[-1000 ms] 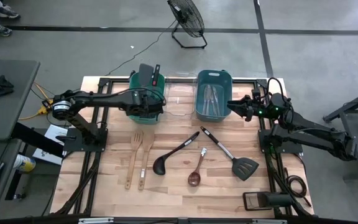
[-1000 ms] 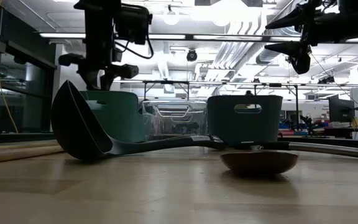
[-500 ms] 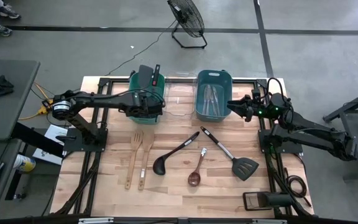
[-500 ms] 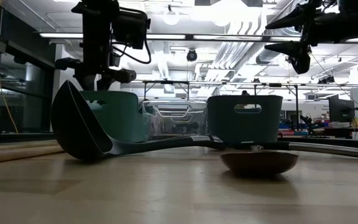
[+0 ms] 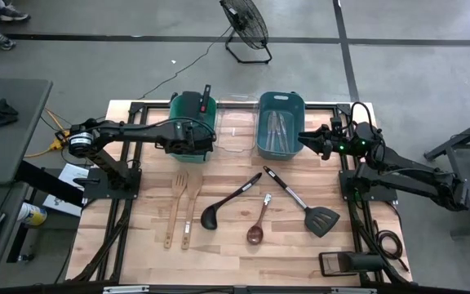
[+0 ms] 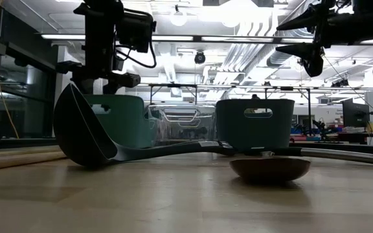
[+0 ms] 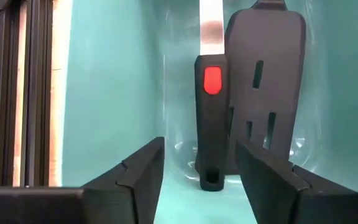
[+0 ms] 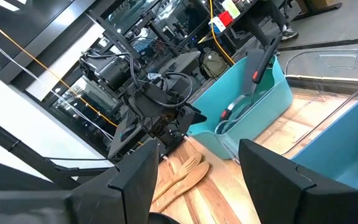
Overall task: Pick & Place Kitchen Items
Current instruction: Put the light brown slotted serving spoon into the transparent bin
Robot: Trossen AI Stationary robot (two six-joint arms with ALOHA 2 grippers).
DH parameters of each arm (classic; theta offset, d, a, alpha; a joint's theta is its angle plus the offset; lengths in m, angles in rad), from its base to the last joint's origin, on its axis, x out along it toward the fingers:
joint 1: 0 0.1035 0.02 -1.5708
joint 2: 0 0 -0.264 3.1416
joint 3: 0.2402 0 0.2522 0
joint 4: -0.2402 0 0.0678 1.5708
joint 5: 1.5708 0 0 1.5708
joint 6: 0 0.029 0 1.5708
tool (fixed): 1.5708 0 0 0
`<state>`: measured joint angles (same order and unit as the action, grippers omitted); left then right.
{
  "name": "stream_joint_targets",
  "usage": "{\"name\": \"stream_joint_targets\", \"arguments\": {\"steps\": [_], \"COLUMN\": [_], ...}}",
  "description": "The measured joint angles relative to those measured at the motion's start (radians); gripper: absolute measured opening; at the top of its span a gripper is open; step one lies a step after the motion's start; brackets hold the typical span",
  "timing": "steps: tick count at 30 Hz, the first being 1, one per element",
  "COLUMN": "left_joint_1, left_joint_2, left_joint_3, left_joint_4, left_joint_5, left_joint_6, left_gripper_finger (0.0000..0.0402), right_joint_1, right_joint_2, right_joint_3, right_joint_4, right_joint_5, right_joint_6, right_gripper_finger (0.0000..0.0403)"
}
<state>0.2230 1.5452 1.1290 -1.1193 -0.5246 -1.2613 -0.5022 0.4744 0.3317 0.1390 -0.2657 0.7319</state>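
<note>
Green plastic forms the bin at the table's far left, over which the left gripper is held with fingers spread and empty. Inside the bin a slotted black spatula and a red-buttoned black handle are seen leaning against its wall. The right gripper is poised, fingers parted, just right of the blue bin holding silver cutlery. Nearer, a wooden fork, black ladle, wooden spoon and another slotted spatula are laid on the wooden table.
</note>
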Motion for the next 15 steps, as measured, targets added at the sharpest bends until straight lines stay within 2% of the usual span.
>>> {"name": "stream_joint_targets", "arguments": {"steps": [15], "left_joint_1": [-0.001], "left_joint_2": [-0.044], "left_joint_3": [0.016], "left_joint_4": [0.001], "left_joint_5": [0.027], "left_joint_6": [0.011], "left_gripper_finger": [0.0200], "right_joint_1": [0.000], "right_joint_2": [0.000], "right_joint_3": [0.000], "right_joint_4": [0.000], "right_joint_5": [-0.021], "right_joint_6": [0.003], "right_gripper_finger": [0.0215]}}
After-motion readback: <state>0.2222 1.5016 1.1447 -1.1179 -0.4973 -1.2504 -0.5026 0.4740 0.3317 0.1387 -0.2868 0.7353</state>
